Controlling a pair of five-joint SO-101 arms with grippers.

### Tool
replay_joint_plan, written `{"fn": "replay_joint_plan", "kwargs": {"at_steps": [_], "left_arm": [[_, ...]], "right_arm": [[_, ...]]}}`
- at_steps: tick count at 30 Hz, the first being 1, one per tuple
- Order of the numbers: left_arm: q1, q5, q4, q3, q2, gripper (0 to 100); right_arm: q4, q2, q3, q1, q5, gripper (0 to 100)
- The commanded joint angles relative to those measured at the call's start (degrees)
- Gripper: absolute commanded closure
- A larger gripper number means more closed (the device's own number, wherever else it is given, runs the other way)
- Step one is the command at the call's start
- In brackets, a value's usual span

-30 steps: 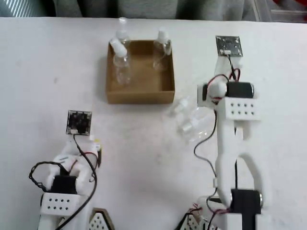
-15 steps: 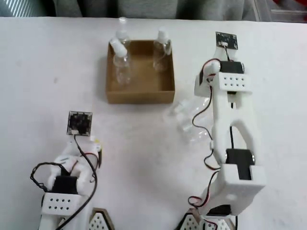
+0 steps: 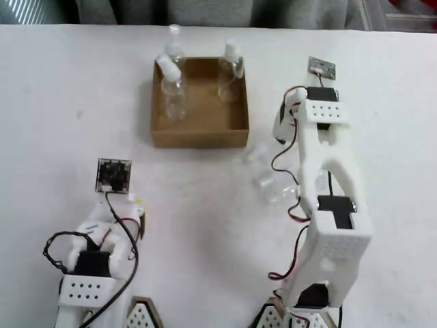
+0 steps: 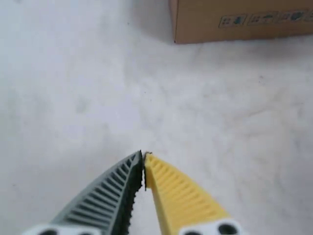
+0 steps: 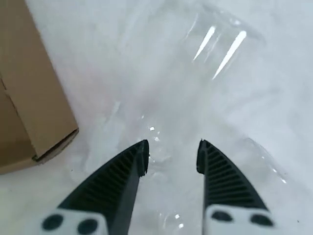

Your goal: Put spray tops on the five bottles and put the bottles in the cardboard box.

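Note:
The cardboard box [image 3: 199, 134] sits at the far middle of the table; its corner [image 5: 29, 98] also shows in the right wrist view. Two capped clear bottles [image 3: 172, 92] [image 3: 231, 68] stand inside it, and a third [image 3: 175, 42] stands at its far left edge. Two more clear bottles [image 3: 258, 154] [image 3: 273, 186] lie on the table right of the box, partly under the right arm. My right gripper [image 5: 171, 154] is open, pointing down just above these lying bottles [image 5: 215, 54]. My left gripper [image 4: 144, 159] is shut on nothing, low over bare table at the near left.
The right arm [image 3: 328, 205] stretches from the near edge toward the box's right side and covers part of the lying bottles. The left arm [image 3: 95, 266] stays folded at the near left. White table [image 3: 82, 102] spreads left of the box.
The right arm has stretched farther out and its wrist has tipped down over the two lying bottles. The left arm has kept still.

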Motion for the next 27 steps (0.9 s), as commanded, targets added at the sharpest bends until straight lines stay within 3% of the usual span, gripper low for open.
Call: {"fn": "replay_joint_plan", "kwargs": {"at_steps": [1, 4, 19, 27], "left_arm": [[-0.3, -0.5, -1.5, -0.4, -0.8, 98], [-0.3, -0.5, -1.5, -0.4, -0.8, 98], [-0.4, -0.5, -1.5, -0.4, -0.8, 98], [-0.4, -0.5, -1.5, -0.4, -0.8, 98]], "right_arm": [[0.1, 1.6, -1.8, 0.2, -0.4, 78.6], [0.0, 2.9, -1.9, 0.2, -0.4, 73.1], [-2.8, 10.9, -4.8, 0.3, -0.4, 73.2], [-2.8, 12.4, -6.9, 0.6, 0.0, 89.9]]}}
